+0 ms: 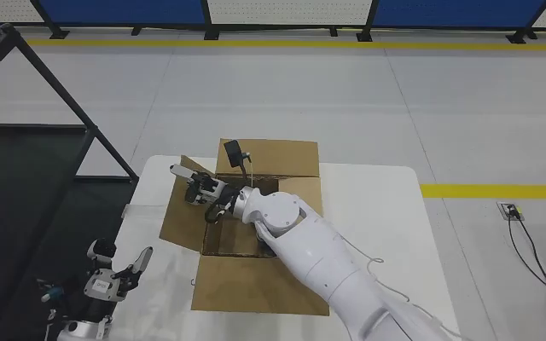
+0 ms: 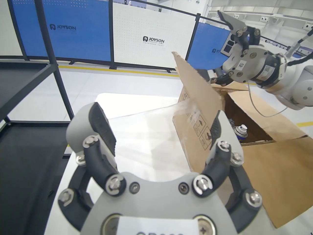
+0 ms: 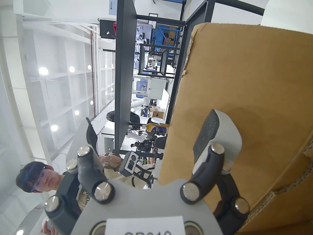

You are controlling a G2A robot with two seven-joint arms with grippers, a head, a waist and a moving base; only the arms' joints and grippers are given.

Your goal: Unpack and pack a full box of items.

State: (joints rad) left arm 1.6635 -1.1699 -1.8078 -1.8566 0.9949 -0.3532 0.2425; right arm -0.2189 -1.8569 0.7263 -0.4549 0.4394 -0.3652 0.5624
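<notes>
Astride a raised flap point(image 3: 244, 86) of the box point(image 1: 273, 158), the right pincer point(image 3: 149, 128) stands open.

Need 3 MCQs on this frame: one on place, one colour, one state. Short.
1. Where is the right gripper? A on the black rack. B at the raised side flap of the box. C on the floor.
2. Colour of the table? A white. B green. C red.
3. The left gripper is: A shut on a can. B shut, empty. C open, empty.

B: its wrist view shows the cardboard flap right at its fingers.
A: bare top around the box is white.
C: fingers spread, nothing between them.
</notes>
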